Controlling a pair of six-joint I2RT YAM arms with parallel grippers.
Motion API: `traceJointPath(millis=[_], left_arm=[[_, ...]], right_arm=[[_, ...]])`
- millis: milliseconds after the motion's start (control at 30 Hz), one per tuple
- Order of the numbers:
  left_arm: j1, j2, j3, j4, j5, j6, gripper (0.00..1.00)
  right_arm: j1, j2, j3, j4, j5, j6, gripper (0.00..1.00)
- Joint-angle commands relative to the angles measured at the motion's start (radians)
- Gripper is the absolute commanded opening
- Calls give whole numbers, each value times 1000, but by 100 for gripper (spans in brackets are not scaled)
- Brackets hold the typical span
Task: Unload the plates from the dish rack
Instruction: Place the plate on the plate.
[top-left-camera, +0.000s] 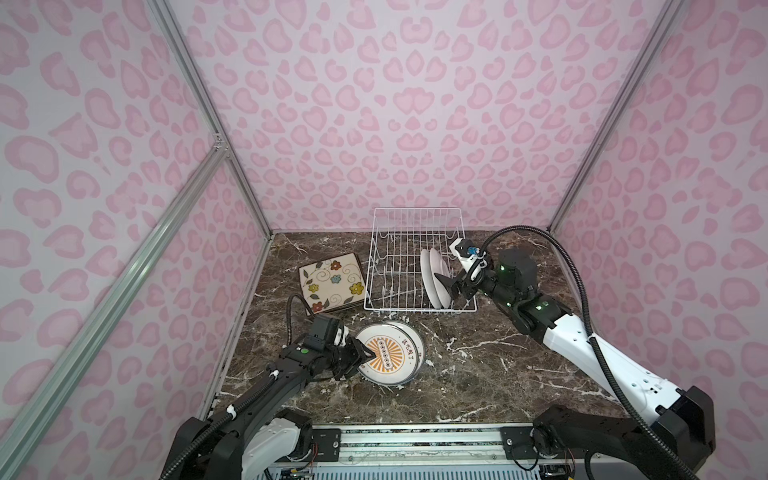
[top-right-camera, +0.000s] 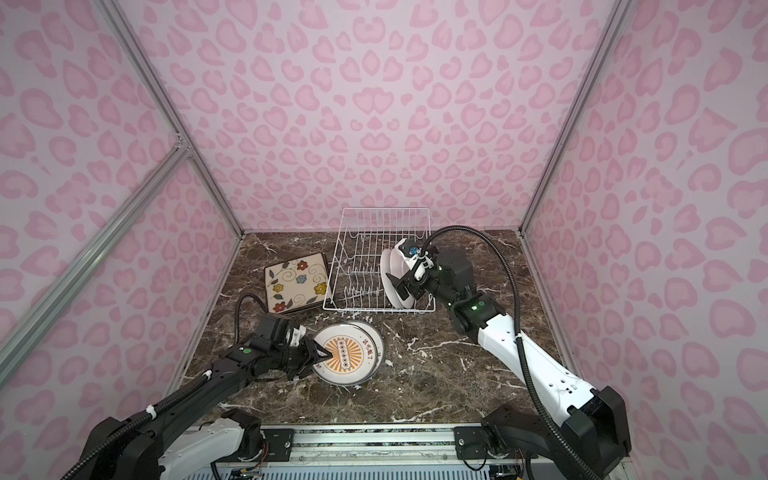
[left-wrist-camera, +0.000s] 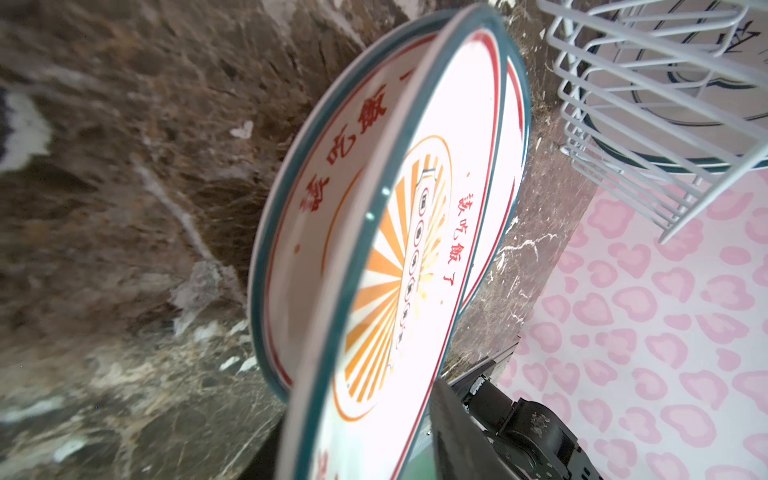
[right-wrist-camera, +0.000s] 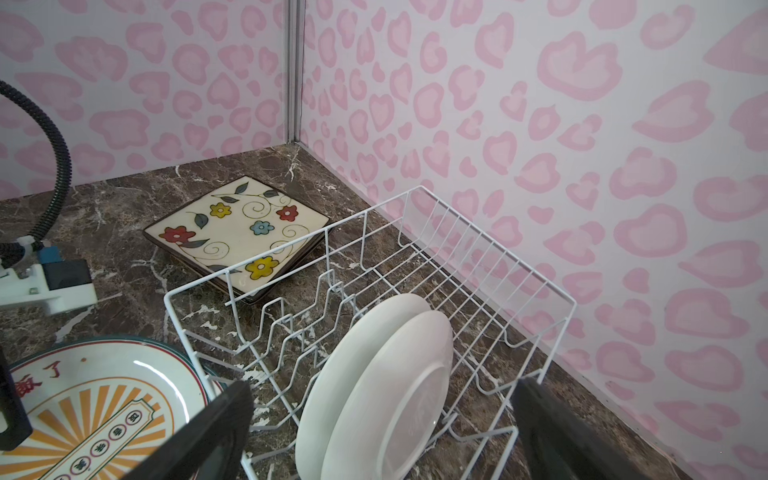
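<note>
Rack (top-left-camera: 415, 224) at counter (top-left-camera: 498, 374) rear. Upright plates (top-left-camera: 432, 270), 2, on edge in rack's near right, discs front-back, backs twd right tool (right-wrist-camera: 380, 388), wide open astride them. Flat round plates (top-left-camera: 399, 349), 2 stacked; left tool (top-left-camera: 365, 357) at rim, grip unclear. Sq. plates (top-left-camera: 332, 282) stacked left of rack.

Red characters 該吃飯了 run beside the orange sunburst on the upper round plate (left-wrist-camera: 465, 137); we read them best in the left wrist view. The lower round plate (left-wrist-camera: 316, 199) beneath carries the same red print. There we make out 該吃飯, and the last character is mostly covered. In the right wrist view only 飯了 shows. The central strip (left-wrist-camera: 411, 266) holds small circled characters that we cannot read. In both top views the red print is blurred.
</note>
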Motion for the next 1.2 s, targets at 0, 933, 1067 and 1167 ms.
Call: traceJointPath(millis=[0,933,1067,1167], left_arm=[[-4,18,19,-27,-19,21,66],[-15,238,182,-115,-54,100,96],[-28,274,219,-137,-59,113,96],[-32,294,237,-162,-68,123,96]], right_arm=[[4,1,-10,39,7,8,99],[18,25,-17,36,49,12,99],[19,24,-20,34,50,9,99],[19,28,-19,33,50,4,99]])
